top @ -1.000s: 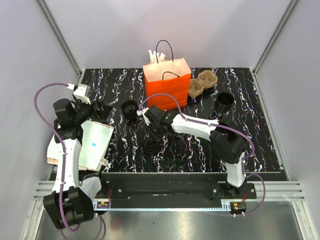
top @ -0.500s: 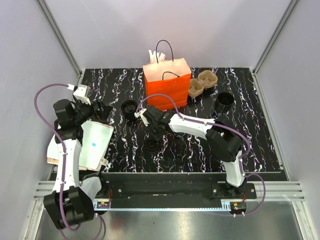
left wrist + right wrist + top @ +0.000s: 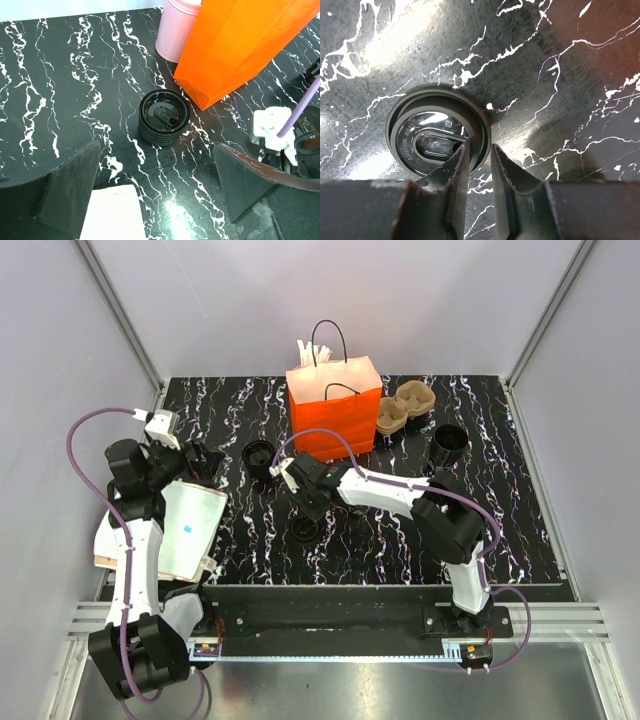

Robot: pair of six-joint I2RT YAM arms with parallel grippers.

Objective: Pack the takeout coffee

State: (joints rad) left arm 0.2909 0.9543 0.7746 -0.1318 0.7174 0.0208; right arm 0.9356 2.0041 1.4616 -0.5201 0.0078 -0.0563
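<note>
Squarely upright, takeout coffee (image 3: 427, 131), axis vertical.

takeout coffee (image 3: 420, 135) rim partly behind right gripper (image 3: 480, 148), orange bag (image 3: 240, 50) and, seemingly, a pink cup (image 3: 176, 30) cropped at top

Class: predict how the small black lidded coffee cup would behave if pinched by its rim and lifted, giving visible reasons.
The takeout coffee looks glossy on top, so a rim pinch may slip. Being round, it would probably roll if tipped over. Its fill is hidden, so its weight is uncertain; a gentle lift seems wise.
</note>
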